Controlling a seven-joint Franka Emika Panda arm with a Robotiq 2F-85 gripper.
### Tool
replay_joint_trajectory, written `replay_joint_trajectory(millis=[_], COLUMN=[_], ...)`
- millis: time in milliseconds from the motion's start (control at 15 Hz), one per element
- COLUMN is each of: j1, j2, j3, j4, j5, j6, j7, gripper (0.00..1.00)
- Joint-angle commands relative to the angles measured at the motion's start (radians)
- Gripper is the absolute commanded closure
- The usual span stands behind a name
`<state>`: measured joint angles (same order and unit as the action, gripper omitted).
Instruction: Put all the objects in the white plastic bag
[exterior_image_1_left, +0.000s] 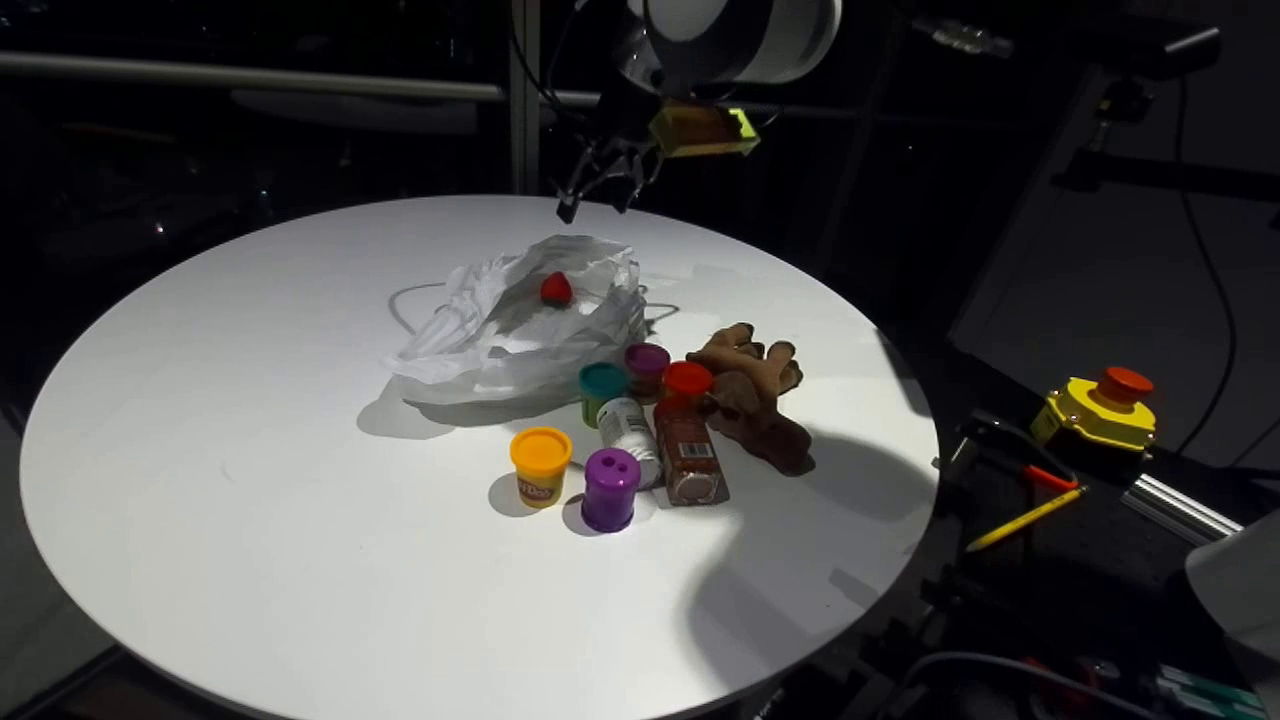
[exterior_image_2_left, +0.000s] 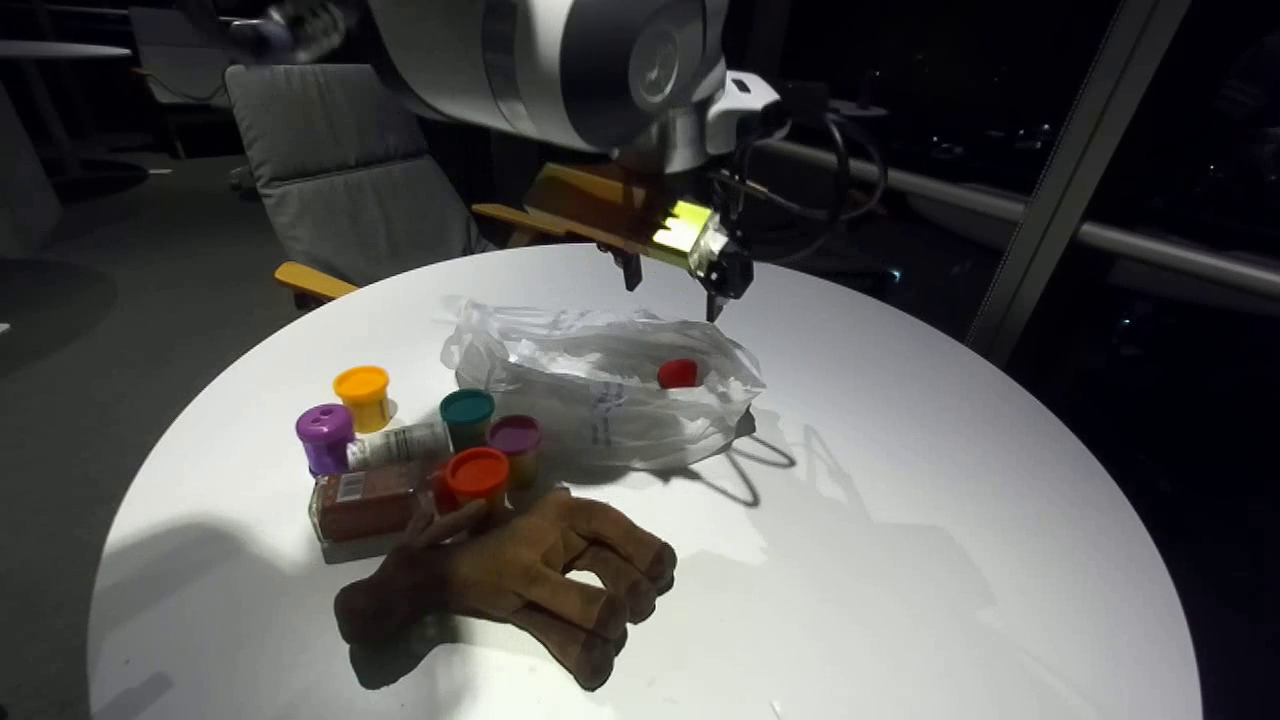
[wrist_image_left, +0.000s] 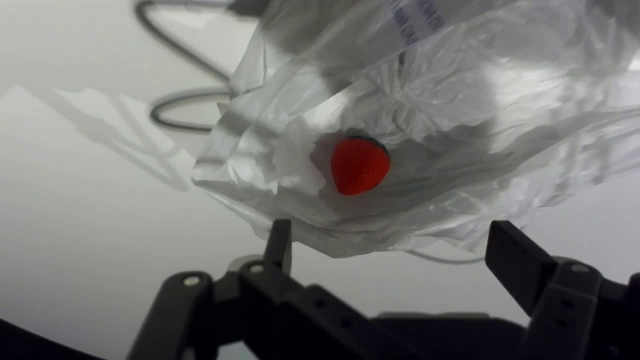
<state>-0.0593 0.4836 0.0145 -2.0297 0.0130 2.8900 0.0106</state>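
The crinkly white plastic bag (exterior_image_2_left: 605, 415) stretches long from side to side in an exterior view. Inside sits a small red strawberry-shaped toy (wrist_image_left: 360, 166), its tip pointing toward your black gripper (wrist_image_left: 390, 225). You have the gripper's fingers spread wide.

In the wrist view, the white plastic bag (wrist_image_left: 450, 95) is cut off by the top and right edges, the end effector (wrist_image_left: 391, 242) by the bottom and right. In an exterior view, the lower part of the red strawberry (exterior_image_2_left: 678, 374) is hidden by the bag's wall, the red-lidded tub (exterior_image_2_left: 477, 470) is partly covered by the brown figure (exterior_image_2_left: 510, 562), and the print (exterior_image_2_left: 606, 408) is too small to be read. The arm (exterior_image_2_left: 560, 80) is cut off above in both exterior views.
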Motion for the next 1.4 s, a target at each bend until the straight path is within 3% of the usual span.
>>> replay_joint_trajectory(millis=[0,267,400,733,933,1200,1333], j1=[0.051,0.064,0.073,0.085,0.060,0.027,0.037], j2=[-0.249,-0.435,-0.451,-0.357,-0.271,-0.165,-0.121], j3=[-0.015,0.030,0.044,0.065,0.087,0.110,0.088], j4=[-0.177,-0.359,-0.439,-0.575,-0.580,-0.544,-0.519], j5=[-0.006,0.025,0.034,0.050,0.056,-0.001,-0.046], j6=[-0.197,-0.357,-0.337,-0.037,0.121,0.240,0.268], j7=[0.037,-0.032,-0.084,-0.208,-0.254,-0.250,-0.241], gripper=[0.00,0.00,0.00,0.00,0.00,0.00,0.00])
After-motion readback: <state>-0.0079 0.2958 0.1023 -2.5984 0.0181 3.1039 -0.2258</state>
